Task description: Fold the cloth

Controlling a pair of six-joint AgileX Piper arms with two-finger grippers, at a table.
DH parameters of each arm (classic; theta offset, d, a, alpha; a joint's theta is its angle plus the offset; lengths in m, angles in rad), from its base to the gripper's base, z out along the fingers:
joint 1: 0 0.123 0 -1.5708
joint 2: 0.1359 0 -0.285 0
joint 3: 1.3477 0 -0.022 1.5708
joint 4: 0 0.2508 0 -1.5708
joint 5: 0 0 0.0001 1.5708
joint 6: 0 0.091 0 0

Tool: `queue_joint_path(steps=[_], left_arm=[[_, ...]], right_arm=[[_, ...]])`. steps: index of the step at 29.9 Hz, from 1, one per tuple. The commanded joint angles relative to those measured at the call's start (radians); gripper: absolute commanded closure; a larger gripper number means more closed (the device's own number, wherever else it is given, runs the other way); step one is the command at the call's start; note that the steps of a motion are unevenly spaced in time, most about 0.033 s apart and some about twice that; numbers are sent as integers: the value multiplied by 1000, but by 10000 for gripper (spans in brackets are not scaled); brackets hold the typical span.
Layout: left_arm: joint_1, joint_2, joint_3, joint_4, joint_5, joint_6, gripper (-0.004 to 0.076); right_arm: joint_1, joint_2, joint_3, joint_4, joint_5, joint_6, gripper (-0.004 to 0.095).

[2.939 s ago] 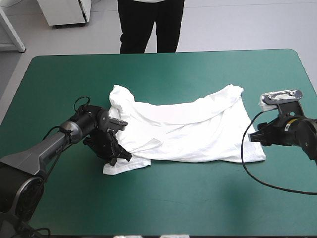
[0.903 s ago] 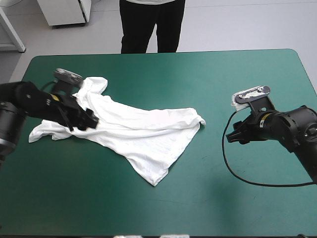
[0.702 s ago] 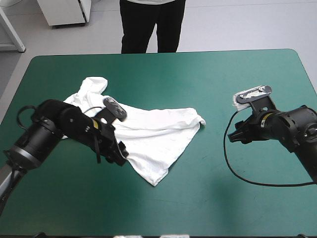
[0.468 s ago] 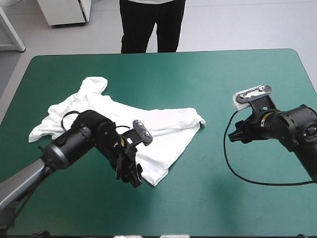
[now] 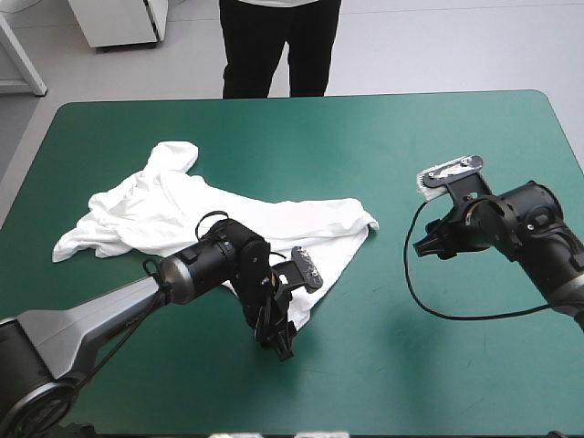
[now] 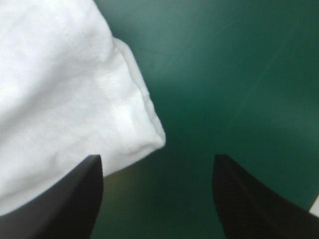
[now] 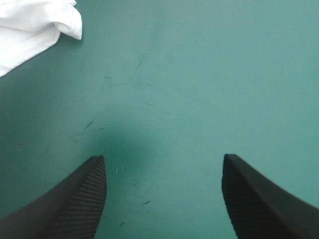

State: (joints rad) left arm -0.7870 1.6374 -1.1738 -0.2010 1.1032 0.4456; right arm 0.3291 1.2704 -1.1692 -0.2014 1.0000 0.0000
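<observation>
The white T-shirt point(image 5: 182, 210) lies crumpled and slanted across the table's left half, with one pointed corner toward the front edge. My left gripper point(image 5: 279, 345) is low at that front corner. In the left wrist view the T-shirt's corner point(image 6: 144, 134) reaches in between the black fingers point(image 6: 65, 199), which stand apart with nothing gripped; the left gripper point(image 6: 157, 199) is open. My right gripper point(image 5: 422, 246) hovers to the right of the T-shirt, apart from it. In its own view the right gripper point(image 7: 164, 199) is open over bare cover, the T-shirt's right tip point(image 7: 45, 25) well ahead of it.
Teal-green cover point(image 5: 438, 146) lies bare between the T-shirt's right tip and the right gripper, and along the front edge under the left arm. A sleeve point(image 5: 173, 155) points toward the far left corner.
The T-shirt was dragged left and bunched earlier. Since then my left arm has swung from the shirt's left end across it to the front corner. The right gripper shifted slightly.
</observation>
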Motion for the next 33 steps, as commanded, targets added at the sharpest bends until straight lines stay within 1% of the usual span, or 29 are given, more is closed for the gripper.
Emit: queue_joint_path(steps=[1, 7, 8, 10, 11, 13, 16, 17, 22, 33], left_arm=[[-7, 7, -11, -17, -25, 0, 260], [-7, 63, 29, -49, -85, -1, 261], [-7, 72, 35, -54, -90, -1, 272], [-7, 91, 37, -70, -89, -6, 320], [-7, 98, 37, -75, -87, -10, 366], [-7, 104, 37, -86, -87, -10, 483], [-7, 111, 37, -93, -89, -12, 708], [-7, 111, 37, -93, -89, -9, 729], [-7, 111, 37, -91, -69, -20, 734], [-7, 111, 37, -89, -71, -13, 734]], right_arm=[[0, 10, -34, -25, -60, -5, 274], [0, 98, -97, -28, -74, -5, 274], [0, 119, -117, -28, -78, -5, 274], [0, 166, -162, -28, -83, -5, 274], [0, 185, -180, -26, -83, -5, 274], [0, 234, -218, -19, -81, -12, 274], [0, 307, -268, 28, -79, -44, 274], [0, 327, -280, 56, -79, -66, 274], [0, 414, -322, 174, -81, -152, 274], [0, 506, -333, 353, -109, -283, 274]])
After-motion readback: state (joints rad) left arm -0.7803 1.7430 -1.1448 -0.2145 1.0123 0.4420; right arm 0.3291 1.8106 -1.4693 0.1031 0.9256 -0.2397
